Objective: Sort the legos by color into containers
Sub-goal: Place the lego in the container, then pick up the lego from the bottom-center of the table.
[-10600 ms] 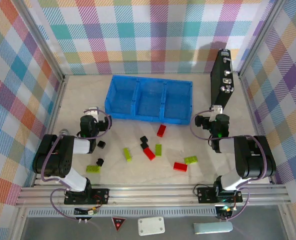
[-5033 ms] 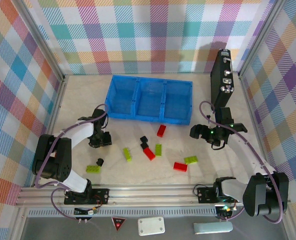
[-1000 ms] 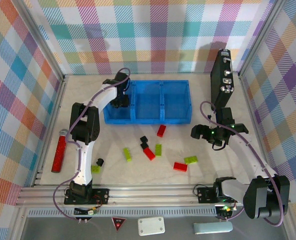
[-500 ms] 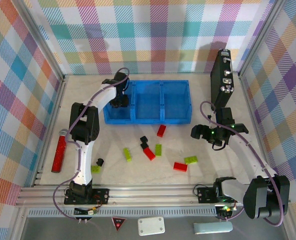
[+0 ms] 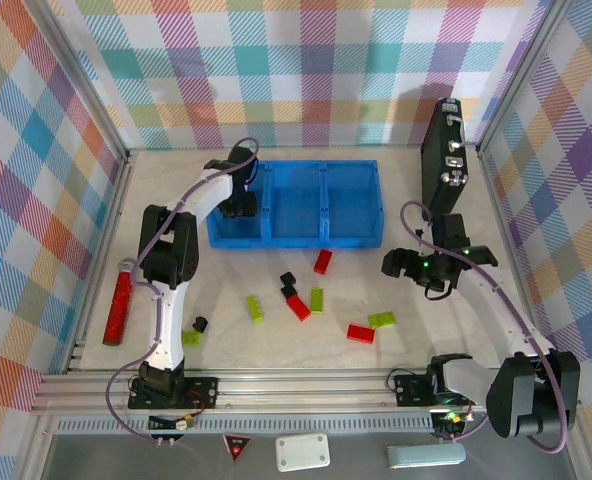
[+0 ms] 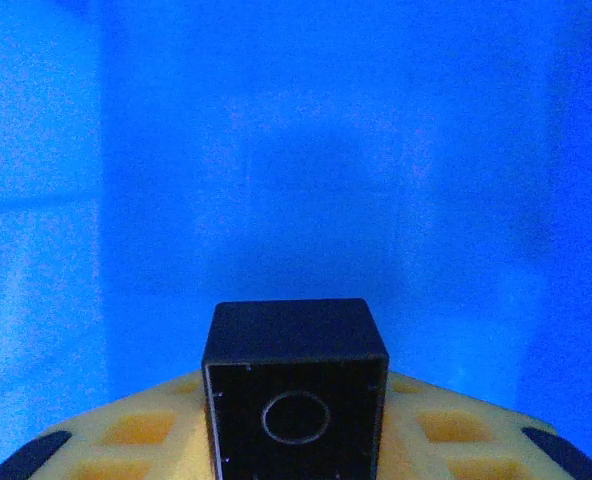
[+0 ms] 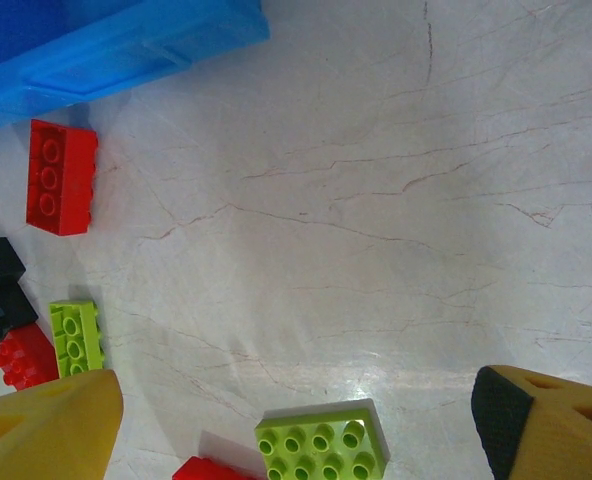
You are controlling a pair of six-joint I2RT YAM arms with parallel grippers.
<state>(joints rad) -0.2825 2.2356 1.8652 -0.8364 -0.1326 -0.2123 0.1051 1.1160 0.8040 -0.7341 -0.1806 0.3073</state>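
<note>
Hovering over the tray with a black cube

By the tabletop's left edge lies a red-and-silver cylinder (image 5: 119,305). The left gripper (image 5: 239,203) hangs over the left compartment of the blue tray (image 5: 351,165), which sits toward the far edge. A small black cube (image 6: 295,385), with a round mark on its near face, sits between the yellow fingers (image 6: 446,430); whether they press on it I cannot tell. Loose on the middle of the tabletop, in front of the tray, lie red bricks (image 5: 322,261), lime-green bricks (image 5: 317,299) and tiny black cubes (image 5: 288,279). The right gripper (image 5: 406,265) hovers just right of them, spread wide with nothing between. A black case (image 5: 444,160) stands in the far right corner.
</note>
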